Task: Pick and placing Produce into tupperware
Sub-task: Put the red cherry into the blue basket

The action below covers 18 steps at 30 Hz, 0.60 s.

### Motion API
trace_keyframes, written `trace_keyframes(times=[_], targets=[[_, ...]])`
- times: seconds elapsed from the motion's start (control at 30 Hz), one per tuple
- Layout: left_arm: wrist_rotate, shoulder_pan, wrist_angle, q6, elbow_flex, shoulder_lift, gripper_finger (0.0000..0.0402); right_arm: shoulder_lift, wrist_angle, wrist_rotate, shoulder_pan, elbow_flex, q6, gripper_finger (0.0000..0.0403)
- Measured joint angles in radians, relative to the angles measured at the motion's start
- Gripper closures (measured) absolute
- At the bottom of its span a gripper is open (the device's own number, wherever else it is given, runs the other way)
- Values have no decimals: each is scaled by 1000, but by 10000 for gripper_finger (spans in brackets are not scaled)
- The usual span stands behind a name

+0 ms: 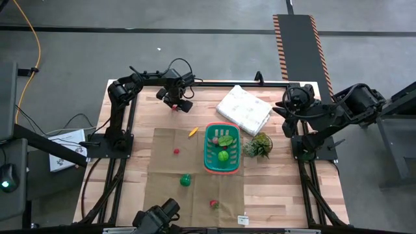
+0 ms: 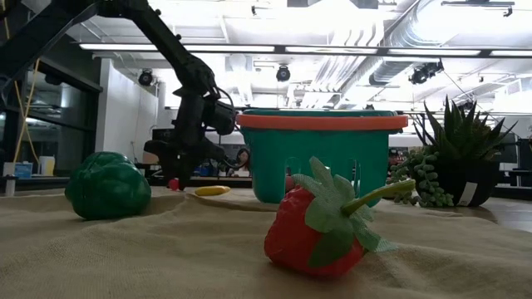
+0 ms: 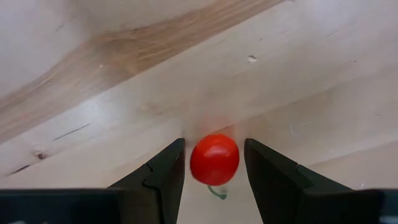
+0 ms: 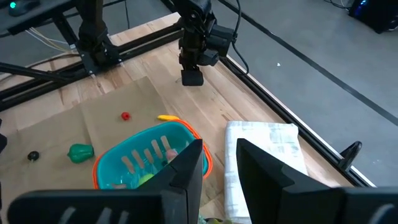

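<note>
1. Produce, scattered: small red tomato (image 3: 214, 159) sits between the left gripper's (image 1: 175, 106) fingers (image 3: 163, 169), over bare wood at the far edge of the table (image 1: 286, 188). Narrow gaps show on both sides of it, so fingers are apart w/ the tomato between, not clamped on it; can't tell if it rests on the wood.
2. Tupperware (image 1: 221, 149), teal basket w/ orange-red rim, stands mid-table on the far right part of the tan cloth (image 1: 162, 169). Inside: green leafy piece (image 1: 225, 140) and round green piece (image 1: 223, 156).
3. Yellow-orange piece (image 1: 193, 132) lies on cloth just left of basket's far corner.
4. Small red berry (image 1: 176, 151) on cloth, left of basket, well apart.
5. Green round veg (image 1: 186, 180) on cloth, nearer front edge.
6. Strawberry (image 2: 326, 223) w/ green leaves on cloth near front; closest thing in low view.
7. Right gripper (image 4: 219, 163) raised over the table's right side, looking down past the basket; fingers apart, nothing between.
8. White cloth bundle (image 1: 244, 108) behind basket, to right. Spiky green plant (image 1: 259, 145) just right of basket.
</note>
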Motion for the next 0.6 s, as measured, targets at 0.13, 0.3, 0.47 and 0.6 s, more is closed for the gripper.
trace_keyframes(times=[0.13, 0.3, 0.47, 0.6], targets=[[-1, 0, 4, 0, 0, 0, 247, 0, -12, 0, 0, 0, 1, 314], [-3, 0, 4, 0, 0, 0, 247, 0, -21, 0, 0, 0, 1, 314], [1, 0, 4, -5, 0, 0, 248, 0, -25, 0, 0, 0, 0, 314], [5, 0, 4, -12, 0, 0, 248, 0, -34, 0, 0, 0, 0, 314]])
